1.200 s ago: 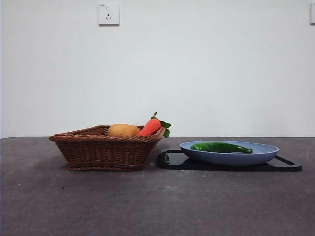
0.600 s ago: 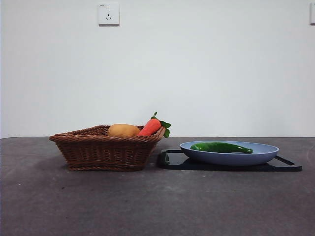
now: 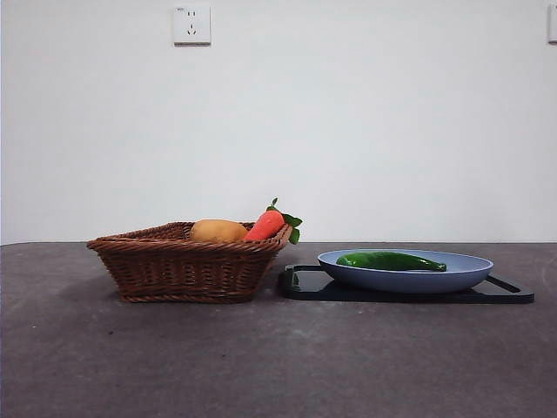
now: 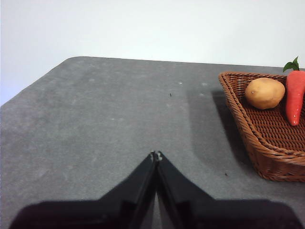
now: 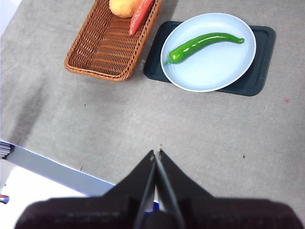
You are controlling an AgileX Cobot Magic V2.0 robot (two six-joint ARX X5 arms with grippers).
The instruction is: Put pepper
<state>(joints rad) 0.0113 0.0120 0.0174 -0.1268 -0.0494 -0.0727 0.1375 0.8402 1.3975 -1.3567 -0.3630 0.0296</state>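
Observation:
The glossy dark-green pepper lies in the pale blue plate, which sits on a black tray at the right of the table. In the right wrist view the pepper lies across the plate. My right gripper is shut and empty, high above the table, well back from the plate. My left gripper is shut and empty over bare table, to the side of the basket. Neither arm shows in the front view.
A brown wicker basket stands left of the tray and holds a potato and a red-orange carrot with green leaves. The table's near edge shows in the right wrist view.

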